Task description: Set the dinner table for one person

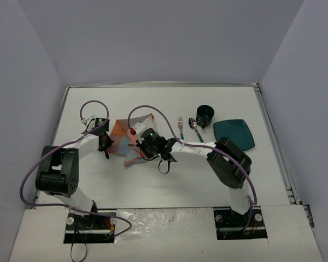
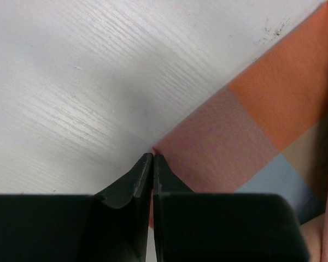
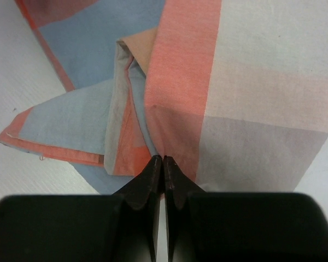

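The checked orange, grey and blue placemat [image 1: 122, 132] lies crumpled and partly folded over on the white dinner table [image 1: 169, 183], left of centre. My left gripper [image 1: 106, 146] is at the cloth's left edge. In the left wrist view it [image 2: 153, 156] is shut on a corner of the placemat [image 2: 262, 109], with cloth showing between the jaws. My right gripper [image 1: 141, 148] is over the cloth's right side. In the right wrist view it [image 3: 163, 159] is shut on a raised fold of the placemat [image 3: 180, 65].
A fork [image 1: 180, 126] and a spoon [image 1: 195, 130] lie side by side right of the cloth. Behind them stands a black cup [image 1: 205, 114], and a teal square plate [image 1: 234, 134] lies at the right. Grey walls enclose the table.
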